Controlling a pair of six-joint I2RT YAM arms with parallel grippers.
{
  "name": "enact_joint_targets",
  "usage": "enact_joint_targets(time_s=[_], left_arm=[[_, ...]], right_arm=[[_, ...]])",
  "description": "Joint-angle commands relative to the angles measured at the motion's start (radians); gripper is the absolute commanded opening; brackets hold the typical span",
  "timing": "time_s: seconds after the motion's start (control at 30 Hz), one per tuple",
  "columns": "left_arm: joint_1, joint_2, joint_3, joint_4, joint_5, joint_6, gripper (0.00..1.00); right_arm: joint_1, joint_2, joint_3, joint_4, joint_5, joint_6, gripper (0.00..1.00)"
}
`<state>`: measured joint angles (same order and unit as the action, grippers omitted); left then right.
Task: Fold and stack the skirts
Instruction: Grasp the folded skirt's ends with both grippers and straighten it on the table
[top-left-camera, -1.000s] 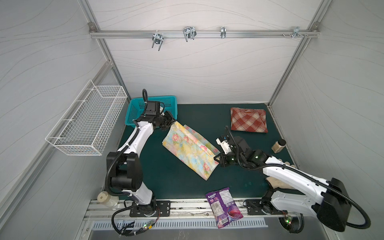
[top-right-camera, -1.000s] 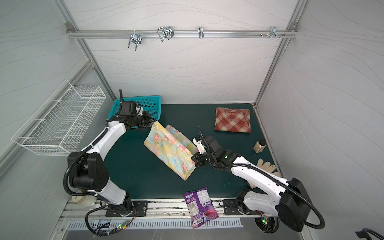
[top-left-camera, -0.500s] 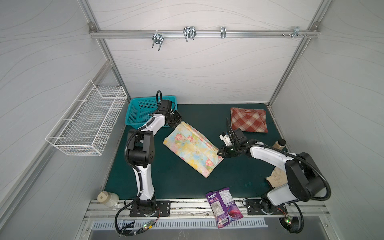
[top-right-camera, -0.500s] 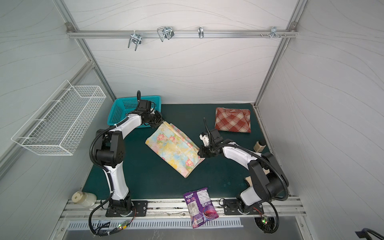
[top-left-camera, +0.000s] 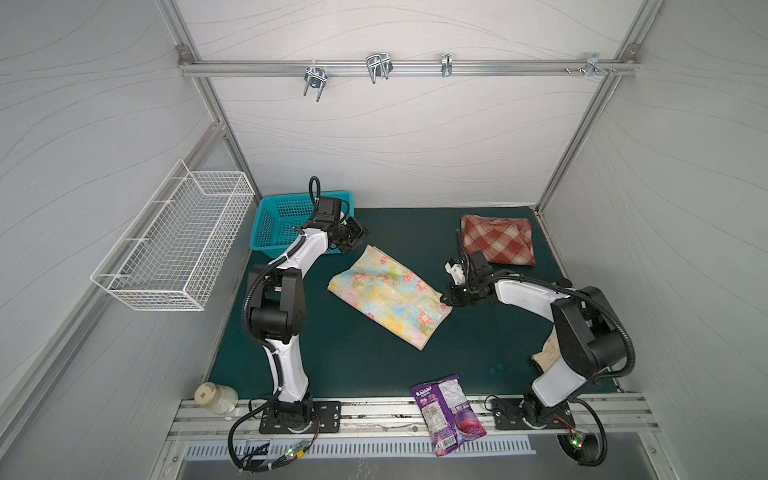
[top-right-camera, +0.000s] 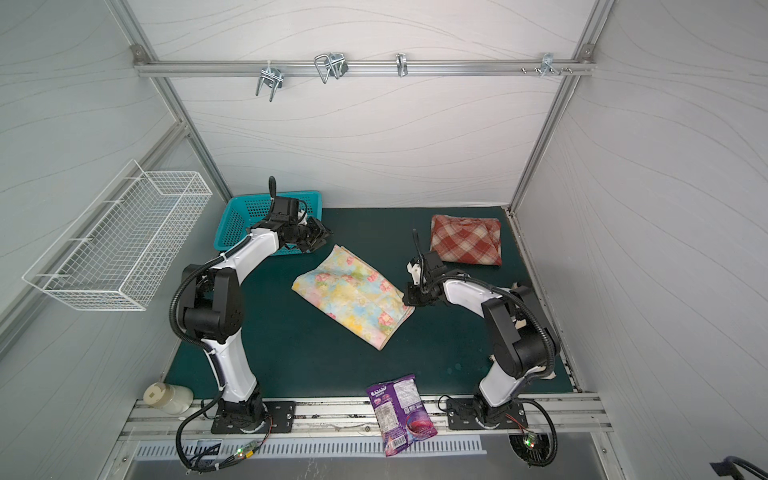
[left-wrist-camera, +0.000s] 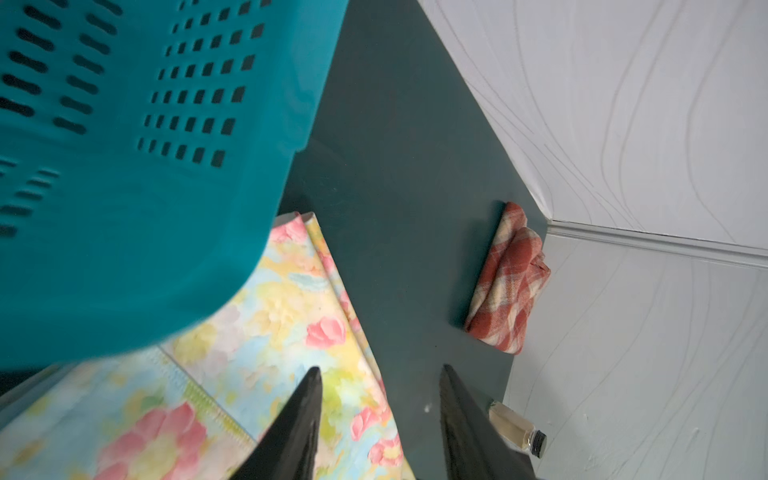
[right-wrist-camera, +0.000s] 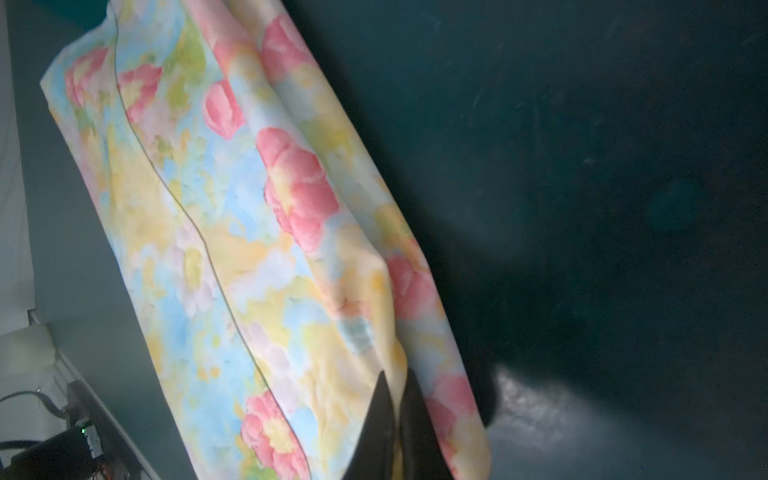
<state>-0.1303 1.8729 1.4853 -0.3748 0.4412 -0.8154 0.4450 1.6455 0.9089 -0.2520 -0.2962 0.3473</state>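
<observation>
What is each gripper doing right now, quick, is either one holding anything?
Left gripper: open, holding nothing.
Right gripper: closed, pinching an edge of the flowered skirt.

Dark green counter held two skirts, well apart.
The counter carried a floral skirt lying flat and slantwise at its middle, a folded plaid skirt near the far right corner, a teal basket at the far left corner and a small bottle by the right wall; a purple snack bag overlapped its front edge.
</observation>
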Motion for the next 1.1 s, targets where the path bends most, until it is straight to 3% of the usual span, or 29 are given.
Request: enact_joint_targets(time_s=[0.0, 0.03, 0.1, 0.23, 0.27, 0.3, 0.53, 0.7, 1.07], left_arm=[[-0.007, -0.09, -0.06, 0.052, -0.005, 0.021, 0.47], [-0.006, -0.107, -0.08, 0.054, -0.004, 0.026, 0.47], [-0.007, -0.143, -0.123, 0.051, -0.003, 0.042, 0.47], [-0.011, -0.205, -0.231, 0.087, 0.025, 0.048, 0.48], [-0.015, -0.221, -0.257, 0.092, 0.029, 0.054, 0.49], [-0.017, -0.231, -0.282, 0.097, 0.036, 0.061, 0.49], [-0.018, -0.254, -0.43, 0.18, 0.025, 0.054, 0.86], [-0.018, -0.21, -0.483, 0.221, -0.016, 0.056, 0.87], [-0.016, -0.153, -0.641, 0.346, -0.118, 0.026, 0.87]], right_arm=[[-0.028, 0.004, 0.017, -0.021, 0.033, -0.006, 0.06], [-0.028, -0.009, 0.013, -0.02, 0.03, -0.001, 0.14], [-0.028, -0.05, -0.001, -0.013, 0.027, 0.014, 0.46], [-0.01, -0.137, 0.01, -0.055, 0.04, 0.012, 0.73], [0.009, -0.161, 0.02, -0.081, 0.059, 0.007, 0.94], [0.037, -0.184, 0.026, -0.096, 0.077, 0.001, 0.99], [0.17, -0.186, 0.032, -0.09, 0.11, 0.051, 0.99], [0.172, -0.067, 0.024, -0.027, 0.071, 0.073, 0.99], [0.12, 0.088, 0.046, -0.008, 0.122, 0.065, 0.99]])
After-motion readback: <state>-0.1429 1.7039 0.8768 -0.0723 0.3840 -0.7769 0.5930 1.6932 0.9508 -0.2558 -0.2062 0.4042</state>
